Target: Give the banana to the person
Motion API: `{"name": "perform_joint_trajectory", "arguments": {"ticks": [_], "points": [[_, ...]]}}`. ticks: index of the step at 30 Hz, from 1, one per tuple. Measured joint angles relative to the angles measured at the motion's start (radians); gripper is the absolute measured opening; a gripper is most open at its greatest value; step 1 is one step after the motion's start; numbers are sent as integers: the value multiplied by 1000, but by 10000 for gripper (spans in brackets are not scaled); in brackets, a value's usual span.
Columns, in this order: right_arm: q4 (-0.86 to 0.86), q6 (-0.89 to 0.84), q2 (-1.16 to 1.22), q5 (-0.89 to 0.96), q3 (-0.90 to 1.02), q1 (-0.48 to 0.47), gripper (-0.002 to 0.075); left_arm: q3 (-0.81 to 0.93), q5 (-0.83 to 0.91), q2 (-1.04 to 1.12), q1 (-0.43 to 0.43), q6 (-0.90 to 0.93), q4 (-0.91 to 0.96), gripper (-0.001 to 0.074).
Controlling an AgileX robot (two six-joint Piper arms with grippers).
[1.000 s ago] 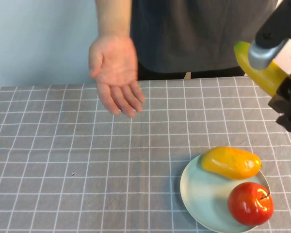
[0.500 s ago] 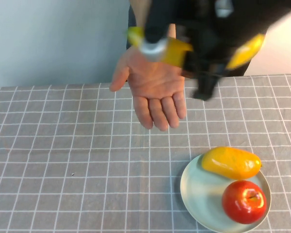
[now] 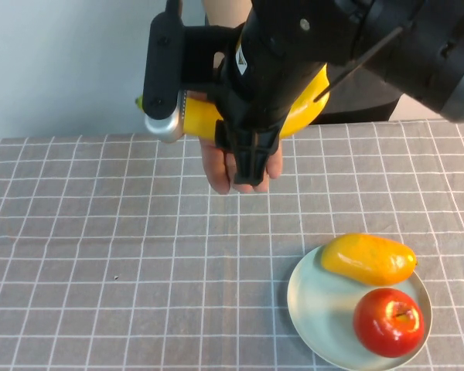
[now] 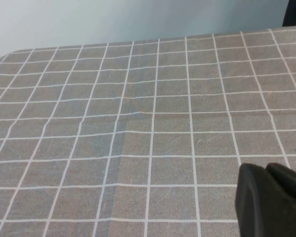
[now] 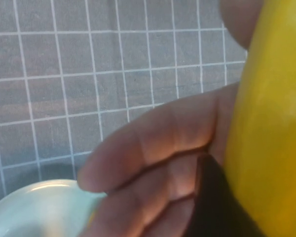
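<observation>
My right gripper (image 3: 248, 147) is shut on the long yellow banana (image 3: 199, 116) and holds it crosswise right over the person's open hand (image 3: 216, 167) at the table's far edge. The black arm hides most of the hand and the banana's middle. In the right wrist view the banana (image 5: 271, 113) lies against the person's palm and fingers (image 5: 158, 143), with one black finger (image 5: 212, 197) beside it. My left gripper (image 4: 270, 193) is shut and empty, low over bare tablecloth, out of the high view.
A pale plate (image 3: 317, 309) at the front right holds a stubby orange-yellow fruit (image 3: 369, 259) and a red apple (image 3: 390, 321). Its rim shows in the right wrist view (image 5: 34, 207). Grey checked cloth (image 3: 100, 255) covers the table.
My right arm has swung from the far right to the left with the banana. It now hangs over the person's hand, which moved right, toward the middle.
</observation>
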Motion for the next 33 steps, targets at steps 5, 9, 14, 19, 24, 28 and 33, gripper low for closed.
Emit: {"name": "perform_joint_trajectory", "arguments": {"ticks": [5,9,14,19,24,28,33], "points": [[-14,41,-5,8,0,15,506,0,0,0,0,0,0,-4],[-92,94,-39,12,0,36,505,0,0,0,0,0,0,-4],[-205,264,-119,39,4,79,504,0,0,0,0,0,0,-4],[-210,453,-246,39,49,108,445,0,0,0,0,0,0,-4],[-176,590,-426,39,200,108,143,0,0,0,0,0,0,-4],[-162,687,-572,39,381,108,-7,0,0,0,0,0,0,-4],[-165,738,-689,39,522,108,-7,0,0,0,0,0,0,-4]]}}
